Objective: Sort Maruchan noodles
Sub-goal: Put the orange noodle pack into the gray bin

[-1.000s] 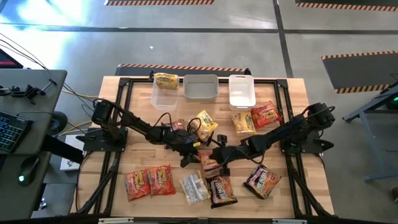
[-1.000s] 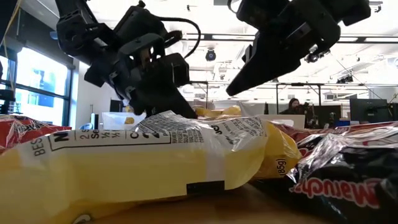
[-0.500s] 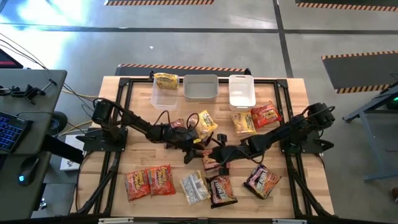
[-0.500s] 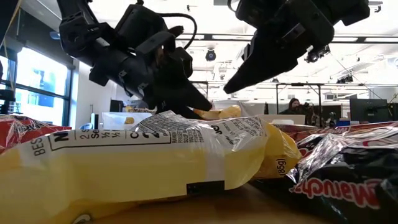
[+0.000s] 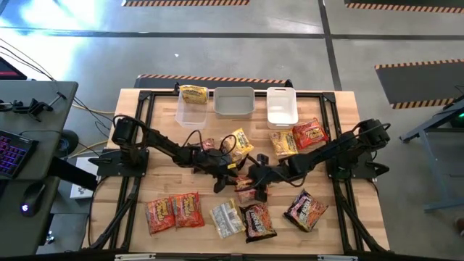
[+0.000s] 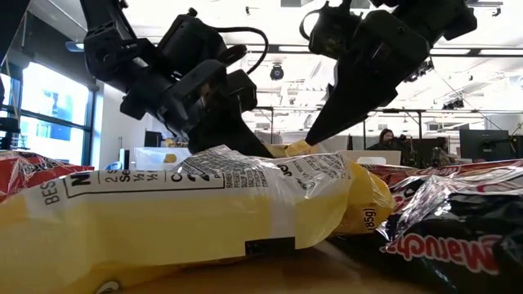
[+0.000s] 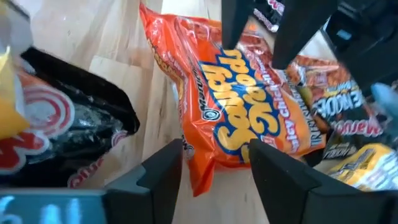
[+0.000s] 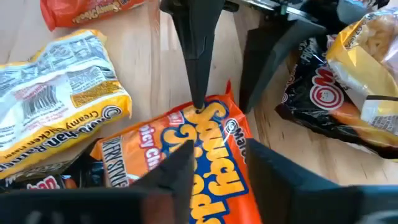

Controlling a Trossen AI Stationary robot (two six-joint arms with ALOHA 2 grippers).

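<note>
Orange noodle packet (image 7: 249, 124) lies mid-counter (image 5: 156, 145), between both end effectors. Left end effector (image 7: 211, 163), from nine o'clock, straddles it open, gripping nothing; right end effector (image 8: 217, 158), from three o'clock, stands parted over it. Judged step: pickup; next, one closes. Contact under the fingers is hidden.

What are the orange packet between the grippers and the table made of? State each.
Orange packet: apparently thin glossy plastic film; it is crinkled, with glare across the printed lettering. Table: looks like pale, matte wood, probably butcher block; grain lines and plank seams show.
</note>
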